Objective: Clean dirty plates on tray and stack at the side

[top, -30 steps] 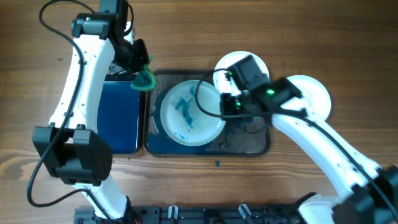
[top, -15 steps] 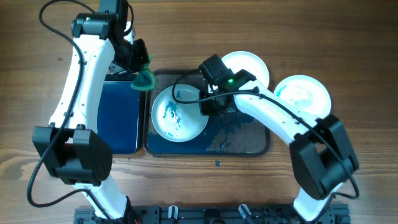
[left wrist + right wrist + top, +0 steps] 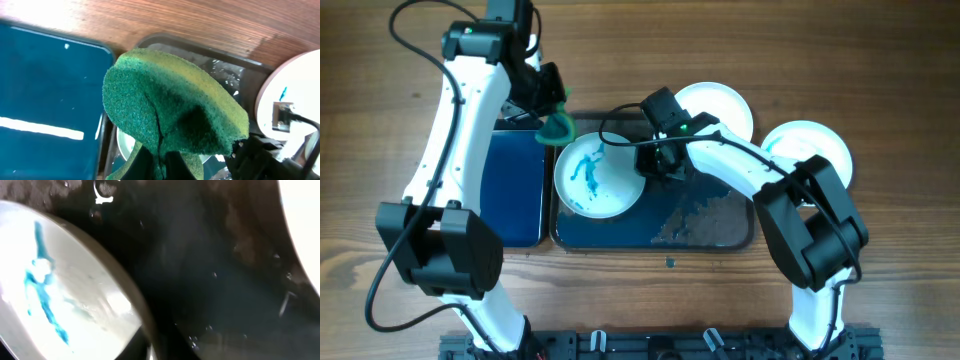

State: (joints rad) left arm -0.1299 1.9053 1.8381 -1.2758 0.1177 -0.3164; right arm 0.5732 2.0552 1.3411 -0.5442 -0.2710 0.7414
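I see the big grey-rimmed tray (image 3: 720, 225) lying in the middle of the tabletop (image 3: 880, 60), its floor wet and streaky. One plate (image 3: 598, 178) sits in its 9 o'clock end, white with blue smears across its 9 o'clock half. The rest of the tray holds only water and grime.

Two more plates (image 3: 725, 105) rest on the tabletop off the tray's 1 o'clock corner. The nearer one touches the tray rim and the other (image 3: 817, 150) lies at its 4 o'clock, part hidden by my right arm.

A smaller blue tray (image 3: 510, 190) lies flush against the big tray's 9 o'clock side.

My left claw (image 3: 552, 112) is clamped on a folded green sponge (image 3: 170, 110), which hangs over the plate's 11 o'clock rim.

My right claw (image 3: 658, 160) is at the plate's 3 o'clock rim. The wrist view is too close and blurred, so I cannot tell whether it grips.
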